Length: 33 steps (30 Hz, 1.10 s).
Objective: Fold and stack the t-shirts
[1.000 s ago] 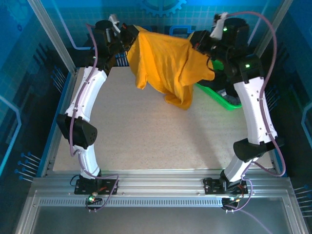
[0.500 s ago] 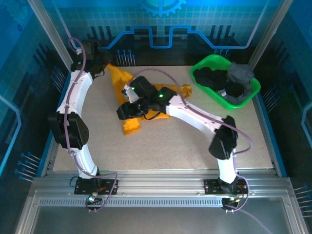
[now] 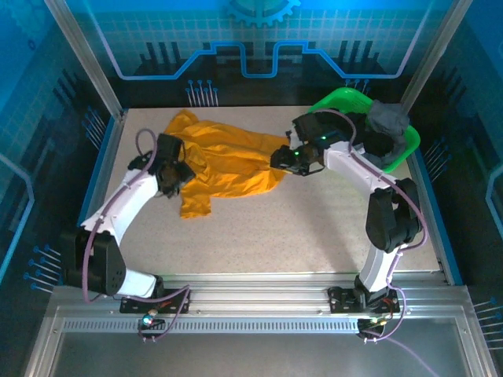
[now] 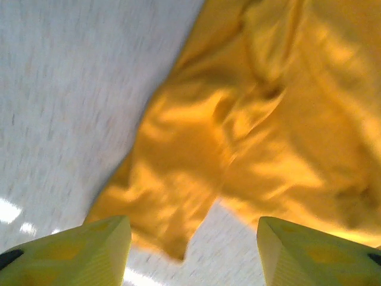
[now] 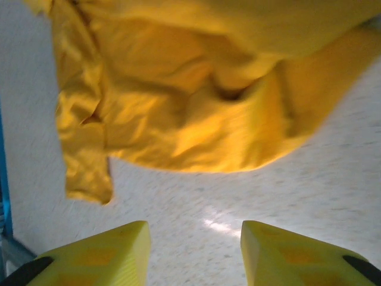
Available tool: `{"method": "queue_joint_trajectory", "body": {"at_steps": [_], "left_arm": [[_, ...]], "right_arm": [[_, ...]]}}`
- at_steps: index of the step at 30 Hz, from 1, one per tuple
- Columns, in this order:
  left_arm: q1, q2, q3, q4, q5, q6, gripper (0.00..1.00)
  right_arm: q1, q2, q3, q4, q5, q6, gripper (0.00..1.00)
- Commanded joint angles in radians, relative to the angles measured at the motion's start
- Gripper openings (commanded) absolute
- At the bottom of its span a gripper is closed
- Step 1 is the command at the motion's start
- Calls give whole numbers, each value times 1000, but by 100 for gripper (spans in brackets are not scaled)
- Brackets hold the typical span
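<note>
Orange-yellow t-shirt (image 3: 228, 161), soft creased cloth, sprawled on speckled table (image 3: 299, 228); left gripper (image 4: 193, 247), right gripper (image 5: 193, 241), jaws parted, empty

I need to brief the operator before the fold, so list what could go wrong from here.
1. The orange-yellow t-shirt lies bunched and wrinkled, so a fold now would likely trap creases.
2. The left end effector and right end effector are both open over rumpled edges; either may pinch several layers at once.
3. The right arm appears close to the green basket, and a wide swing might knock it.
</note>
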Motion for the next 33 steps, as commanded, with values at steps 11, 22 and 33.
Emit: {"method": "queue_joint_trajectory", "body": {"at_steps": [11,22,33], "left_arm": [[-177,316,145,-65,-64,200,48],[-330,448,138,-123,-189,264,49],[-347,470,99,-96,-195,290,40]], "right_arm": [[-46,-34,-40,-31,64,7,44],[-59,-101,-81,-27,53,25,46],[-58,-100,-101,-20,40,44,46]]}}
